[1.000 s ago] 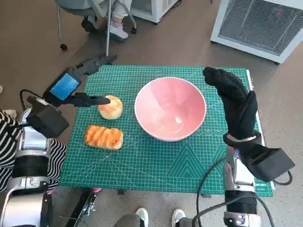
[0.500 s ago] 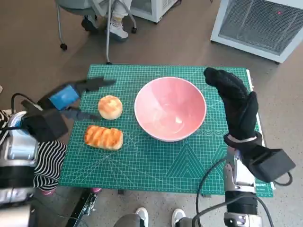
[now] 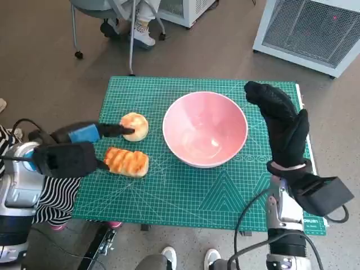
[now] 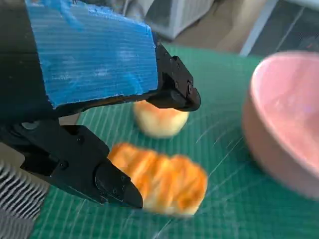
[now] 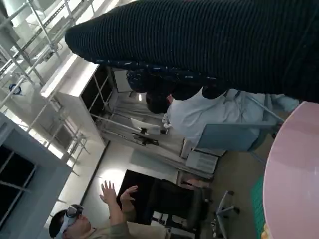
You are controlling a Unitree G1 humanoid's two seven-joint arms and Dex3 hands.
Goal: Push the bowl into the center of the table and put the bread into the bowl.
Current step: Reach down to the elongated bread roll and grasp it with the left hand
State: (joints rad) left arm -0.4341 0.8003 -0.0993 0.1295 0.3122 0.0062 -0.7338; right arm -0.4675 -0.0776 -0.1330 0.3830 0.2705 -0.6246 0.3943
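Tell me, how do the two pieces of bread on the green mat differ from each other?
The round bun is small, domed and pale golden; the long loaf is larger, oblong, and striped orange-brown across its top. The round bun lies nearer the pink bowl and the table's far edge, the long loaf nearer the robot. The left hand reaches around both with parted fingers. Both lie on the green mat, outside the bowl.

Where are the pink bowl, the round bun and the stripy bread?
pink bowl (image 3: 205,128), head view, on its inside wall.
round bun (image 3: 135,125), head view, on its top.
stripy bread (image 3: 127,161), head view, on the middle of its browned crust.
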